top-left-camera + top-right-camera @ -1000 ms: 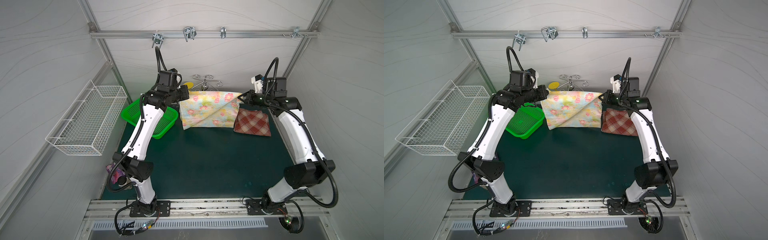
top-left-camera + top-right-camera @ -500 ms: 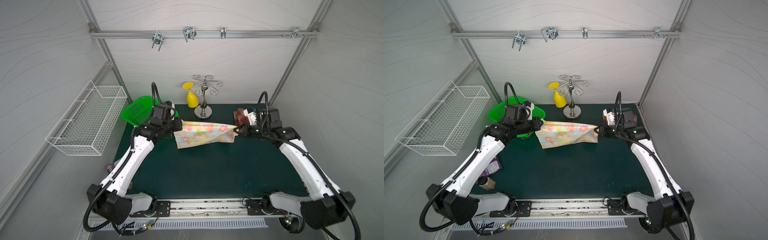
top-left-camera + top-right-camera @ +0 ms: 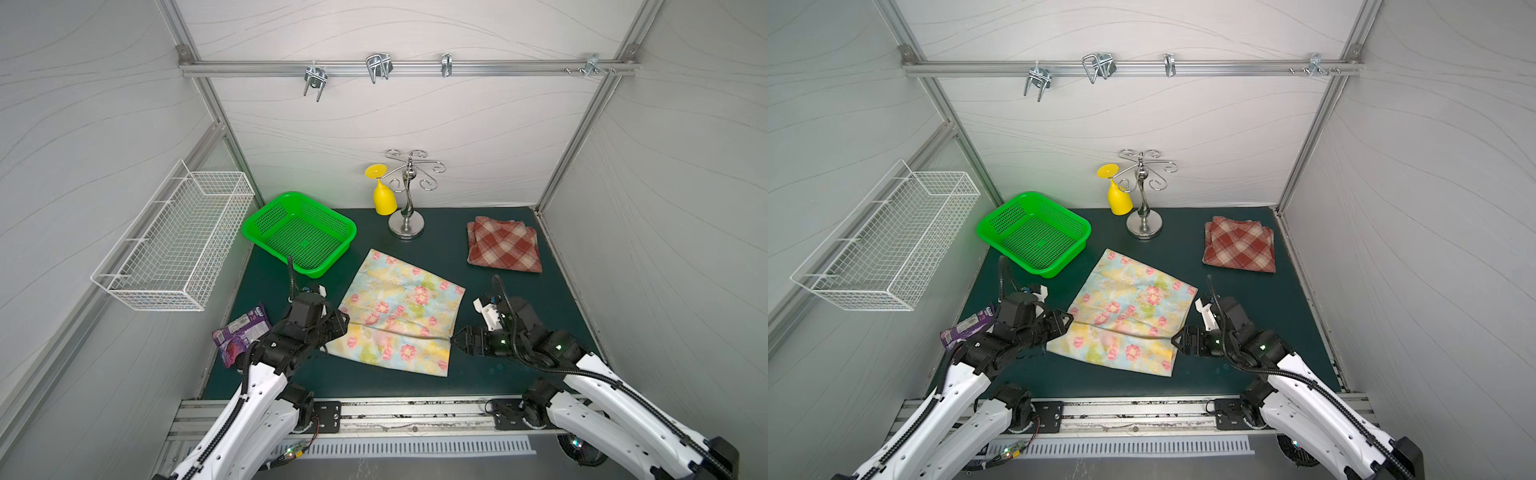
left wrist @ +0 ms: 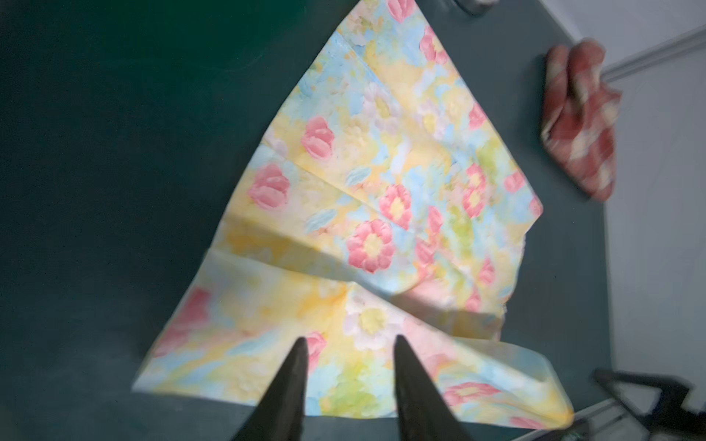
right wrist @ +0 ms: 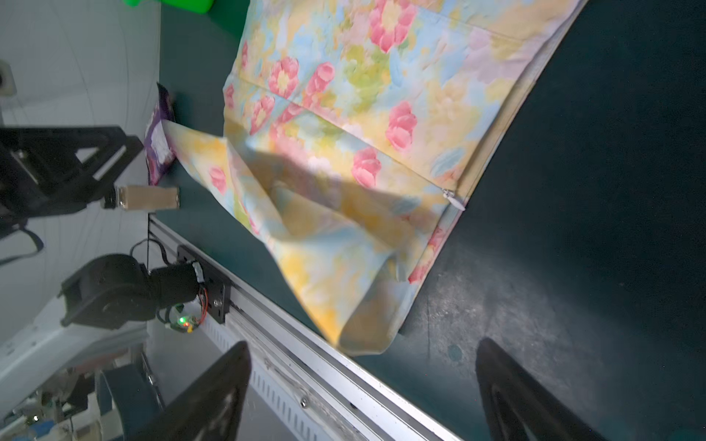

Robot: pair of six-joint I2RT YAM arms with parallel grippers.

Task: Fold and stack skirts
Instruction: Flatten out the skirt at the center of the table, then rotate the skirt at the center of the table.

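I'm running this from afar in a lab test cell: white panelled walls (image 3: pixel 415 124) box in a dark green mat (image 3: pixel 444 249), an aluminium crossbar (image 3: pixel 519 68) carries metal hooks (image 3: pixel 378 66), and my left arm (image 3: pixel 257 395) and right arm (image 3: pixel 615 395) are bolted to a metal rail (image 3: pixel 415 415) with exposed wiring (image 3: pixel 311 436).

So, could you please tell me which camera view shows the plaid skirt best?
In both top views the plaid skirt lies whole, sharp and folded, so either is best. The left wrist view catches it blurred at the picture's edge; the right wrist view misses it.
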